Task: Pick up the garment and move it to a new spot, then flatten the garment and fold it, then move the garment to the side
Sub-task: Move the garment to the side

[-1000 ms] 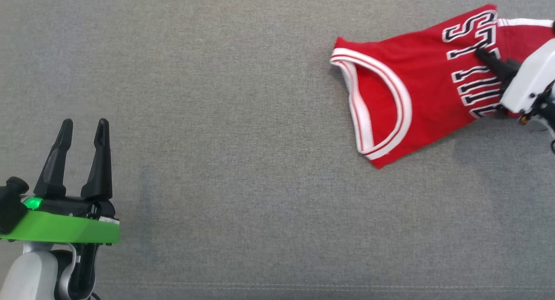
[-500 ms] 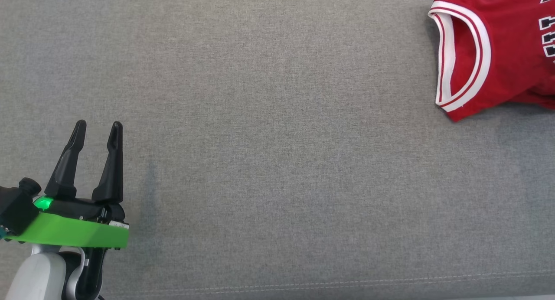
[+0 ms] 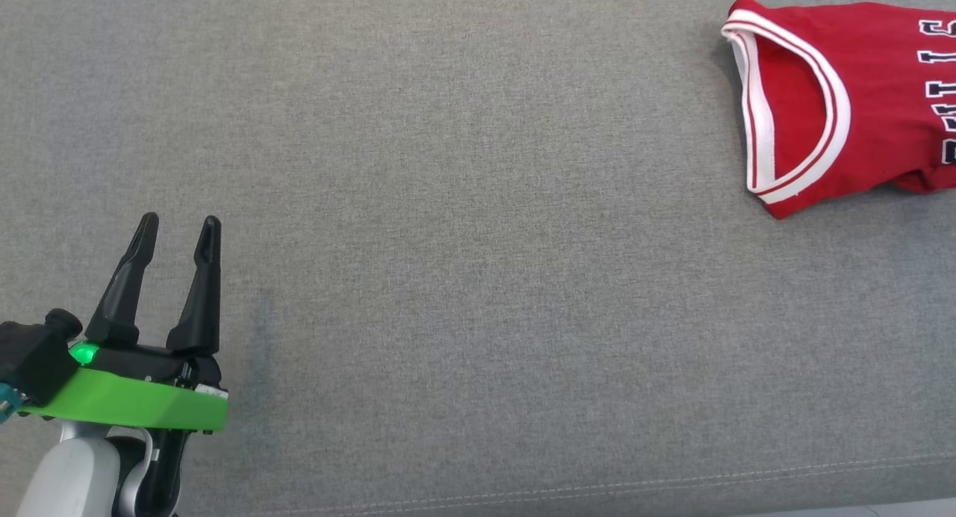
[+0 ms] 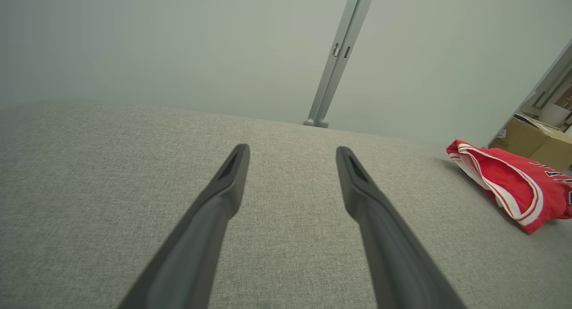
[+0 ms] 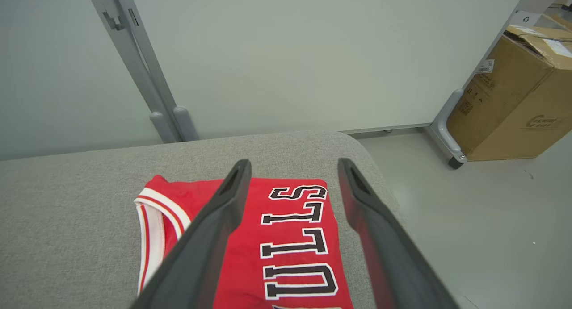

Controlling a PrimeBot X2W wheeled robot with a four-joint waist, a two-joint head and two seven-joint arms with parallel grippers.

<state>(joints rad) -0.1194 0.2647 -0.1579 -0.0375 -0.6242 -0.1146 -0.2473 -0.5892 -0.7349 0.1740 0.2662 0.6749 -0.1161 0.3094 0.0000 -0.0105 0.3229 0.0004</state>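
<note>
The folded red, white-trimmed jersey (image 3: 859, 91) (image 5: 290, 237) lies on the grey fabric worktop (image 3: 478, 278). My right pincer (image 5: 293, 164) points at it, fingers apart. My left pincer (image 3: 180, 222) (image 4: 291, 150), likewise apart, is well left of it. Past the jersey, a brown cardboard box (image 5: 514, 103) stands on the floor.

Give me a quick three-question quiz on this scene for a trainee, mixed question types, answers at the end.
1. True or false: the left gripper is shut on the red jersey.
2. In the head view, the jersey lies on the grey fabric surface at: A) the upper right, B) the lower left, C) the centre.
3. Fill in: in the right wrist view, the right gripper hangs open over the jersey, and a ______ stands on the floor at the right.

Key
1. False: its fingers are apart over bare fabric, far from the jersey.
2. A.
3. cardboard box.
</note>
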